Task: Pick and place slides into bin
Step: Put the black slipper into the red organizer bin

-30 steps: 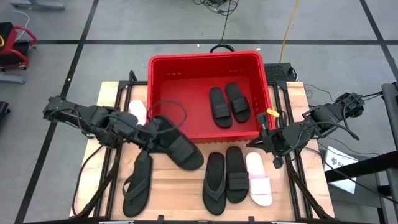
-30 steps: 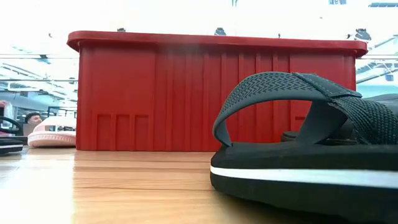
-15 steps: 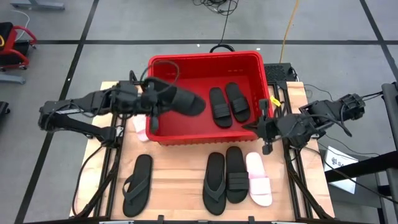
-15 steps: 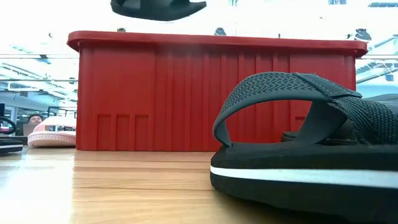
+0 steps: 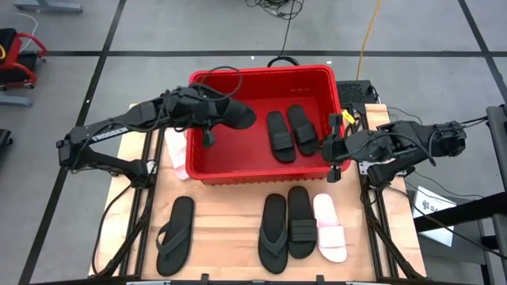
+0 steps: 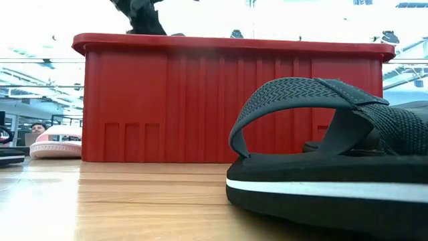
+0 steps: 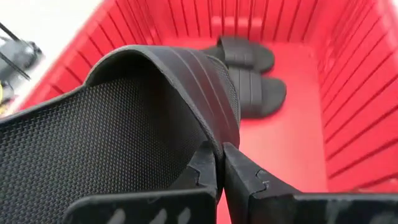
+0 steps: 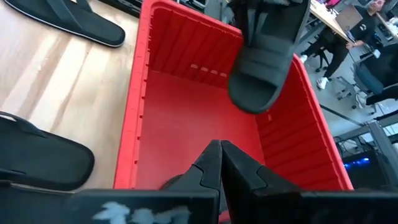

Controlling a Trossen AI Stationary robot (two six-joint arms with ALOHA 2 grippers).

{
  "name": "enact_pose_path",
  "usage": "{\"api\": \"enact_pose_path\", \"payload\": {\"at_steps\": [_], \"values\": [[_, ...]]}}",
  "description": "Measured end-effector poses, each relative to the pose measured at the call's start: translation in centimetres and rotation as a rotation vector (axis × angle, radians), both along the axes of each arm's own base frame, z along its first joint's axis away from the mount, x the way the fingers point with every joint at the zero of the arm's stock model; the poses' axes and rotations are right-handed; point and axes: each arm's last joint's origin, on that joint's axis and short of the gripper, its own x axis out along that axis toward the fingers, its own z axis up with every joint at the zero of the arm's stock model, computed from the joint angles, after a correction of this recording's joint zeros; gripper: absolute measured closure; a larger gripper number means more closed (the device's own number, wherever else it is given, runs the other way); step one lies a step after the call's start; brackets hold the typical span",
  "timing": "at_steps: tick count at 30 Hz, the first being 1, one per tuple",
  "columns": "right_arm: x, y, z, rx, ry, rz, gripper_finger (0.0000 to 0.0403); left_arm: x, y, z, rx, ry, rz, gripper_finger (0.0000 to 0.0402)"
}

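Note:
A black wide-strap slide (image 5: 234, 115) hangs over the left part of the red bin (image 5: 261, 74), with my left gripper (image 5: 211, 120) shut on it. The right wrist view shows the same slide (image 8: 264, 59) above the bin's floor. Two black slides (image 5: 291, 132) lie flat on the bin floor at the right. My right gripper (image 5: 333, 150) is shut and empty beside the bin's right wall. On the table near the front edge lie two black flip-flops (image 5: 174, 236) (image 5: 273, 233), a black slide (image 5: 301, 222) and a pale pink slide (image 5: 329, 228). My left gripper pinches one side of the slide between its two fingers, where the strap meets the sole (image 7: 214, 138). The fingers come from the table's left, slanting down. The slide is lifted clear above the bin's floor, its free end toward the right.
Another pale slide (image 5: 176, 150) lies on the table against the bin's left wall. In the low view a black sandal (image 6: 328, 161) fills the foreground in front of the bin (image 6: 227, 100). Bare wood shows between the bin and the front row of sandals.
My left gripper has carried the black slide from above the table in front of the bin's left corner, toward the far edge, over the bin's rim; the slide has turned about. My right gripper has moved toward the far edge along the bin's right wall.

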Motion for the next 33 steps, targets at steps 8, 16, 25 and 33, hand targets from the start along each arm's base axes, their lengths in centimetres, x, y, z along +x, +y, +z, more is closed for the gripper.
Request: {"api": "enact_pose_path", "payload": {"at_steps": [8, 16, 25, 33], "values": [[0.0, -0.3, 0.0, -0.008, 0.005, -0.01, 0.0403, 1.1, 0.7, -2.2, -0.042, 0.14, -0.068, 0.04], [0.0, -0.3, -0.1, -0.007, 0.012, -0.008, 0.0403, 1.1, 0.2, -2.9, -0.078, 0.195, -0.115, 0.0401], [0.0, -0.3, -0.1, -0.008, 0.011, -0.009, 0.0403, 1.3, 0.4, 0.9, -0.095, 0.371, -0.088, 0.04], [0.0, -0.3, -0.1, -0.009, 0.011, -0.009, 0.0403, 4.7, 1.7, 0.9, -0.171, 0.622, -0.178, 0.0401]]}}
